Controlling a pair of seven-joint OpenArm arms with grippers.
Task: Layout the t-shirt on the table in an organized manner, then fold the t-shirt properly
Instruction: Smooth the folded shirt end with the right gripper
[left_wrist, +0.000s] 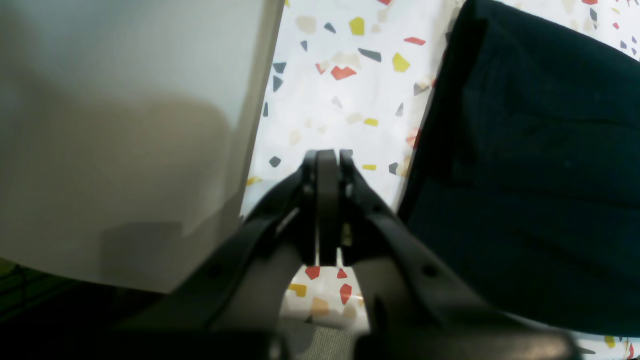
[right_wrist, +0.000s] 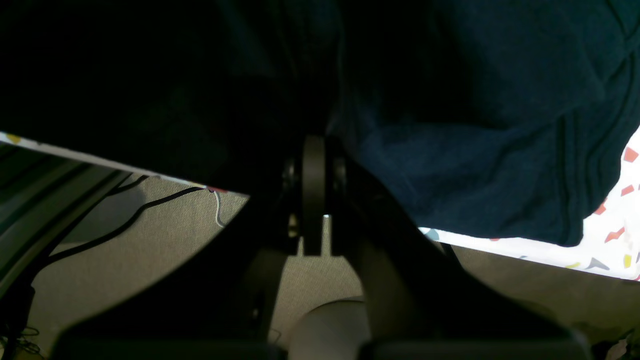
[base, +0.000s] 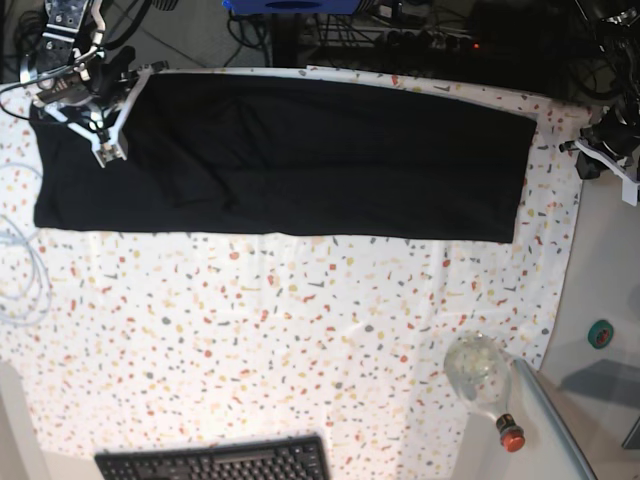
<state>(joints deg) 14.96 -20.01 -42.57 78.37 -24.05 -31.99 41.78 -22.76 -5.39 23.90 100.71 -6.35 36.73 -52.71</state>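
Observation:
The black t-shirt (base: 290, 160) lies flat as one long folded band across the far part of the table (base: 300, 330). My right gripper (base: 106, 152) hovers over the band's left end with its jaws shut. In the right wrist view its tips (right_wrist: 315, 145) meet against dark t-shirt (right_wrist: 475, 150) cloth near the table edge, and no fold shows between them. My left gripper (base: 612, 150) sits at the table's right edge. The left wrist view shows it (left_wrist: 327, 156) shut and empty over the speckled table (left_wrist: 350, 100), just left of the t-shirt (left_wrist: 540, 165).
A black keyboard (base: 215, 462) lies at the near edge. A clear bottle (base: 480, 375) with a red cap rests at the near right. White cable (base: 20, 270) loops at the left edge. A pale panel (left_wrist: 125, 135) stands left of the left gripper. Cables (right_wrist: 125, 220) run over the floor.

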